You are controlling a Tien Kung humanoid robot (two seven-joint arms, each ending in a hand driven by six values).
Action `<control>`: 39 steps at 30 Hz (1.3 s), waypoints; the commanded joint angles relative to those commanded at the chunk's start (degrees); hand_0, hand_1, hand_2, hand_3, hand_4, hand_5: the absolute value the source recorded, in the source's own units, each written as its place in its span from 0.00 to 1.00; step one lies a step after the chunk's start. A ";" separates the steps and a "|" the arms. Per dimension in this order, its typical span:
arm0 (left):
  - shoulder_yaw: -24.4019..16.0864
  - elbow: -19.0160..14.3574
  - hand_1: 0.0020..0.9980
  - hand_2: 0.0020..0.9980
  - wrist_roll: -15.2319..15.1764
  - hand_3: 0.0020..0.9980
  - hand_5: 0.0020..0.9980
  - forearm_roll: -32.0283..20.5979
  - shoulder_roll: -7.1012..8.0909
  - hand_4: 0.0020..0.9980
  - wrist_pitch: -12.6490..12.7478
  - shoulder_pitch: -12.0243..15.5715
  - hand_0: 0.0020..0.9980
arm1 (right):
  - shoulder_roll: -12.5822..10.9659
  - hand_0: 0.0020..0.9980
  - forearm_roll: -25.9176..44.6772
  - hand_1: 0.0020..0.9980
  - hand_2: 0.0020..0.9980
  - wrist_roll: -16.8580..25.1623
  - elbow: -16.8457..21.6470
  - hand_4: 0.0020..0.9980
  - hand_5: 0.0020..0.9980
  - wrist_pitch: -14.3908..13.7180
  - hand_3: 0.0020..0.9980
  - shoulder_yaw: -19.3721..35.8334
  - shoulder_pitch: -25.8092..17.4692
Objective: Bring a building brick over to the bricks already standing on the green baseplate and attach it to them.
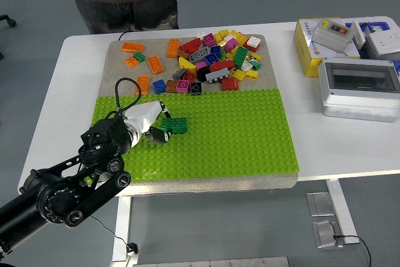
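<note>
One robot hand (153, 130), the left, has its fingers closed on a dark green brick (174, 125) low over the baseplate (237, 142). Right of it the studs look bare, so joining remains; loose bricks (212, 60) lie beyond it.

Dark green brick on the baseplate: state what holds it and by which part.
The left robot hand grips the dark green brick at its left end, on the green baseplate. Whether it is already pressed on cannot be told.
</note>
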 joint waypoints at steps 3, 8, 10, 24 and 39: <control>-0.07 0.43 1.00 1.00 -0.01 0.60 0.22 0.14 -0.04 0.59 0.04 0.08 1.00 | -0.01 0.67 0.02 0.66 0.69 0.02 0.00 0.59 0.73 -0.01 0.72 -0.03 0.02; -0.30 0.73 1.00 1.00 -0.01 0.60 0.23 0.22 0.05 0.60 -0.13 0.26 1.00 | -0.02 0.67 0.17 0.65 0.69 0.10 0.00 0.59 0.74 -0.04 0.72 -0.15 0.04; -0.40 0.83 1.00 1.00 -0.03 0.60 0.24 0.21 0.06 0.59 -0.18 0.35 1.00 | -0.01 0.67 0.12 0.65 0.69 0.10 0.00 0.59 0.74 -0.05 0.72 -0.11 0.03; 0.12 1.21 1.00 1.00 -0.45 0.60 0.24 -0.18 0.19 0.58 -0.03 0.51 1.00 | 0.00 0.67 -0.13 0.65 0.69 0.07 0.00 0.59 0.74 -0.05 0.72 0.06 0.08; 0.02 1.53 1.00 1.00 -0.63 0.60 0.24 0.58 0.23 0.58 -0.33 1.02 1.00 | 0.03 0.67 0.15 0.66 0.69 0.30 0.00 0.59 0.74 -0.11 0.72 -0.06 -0.08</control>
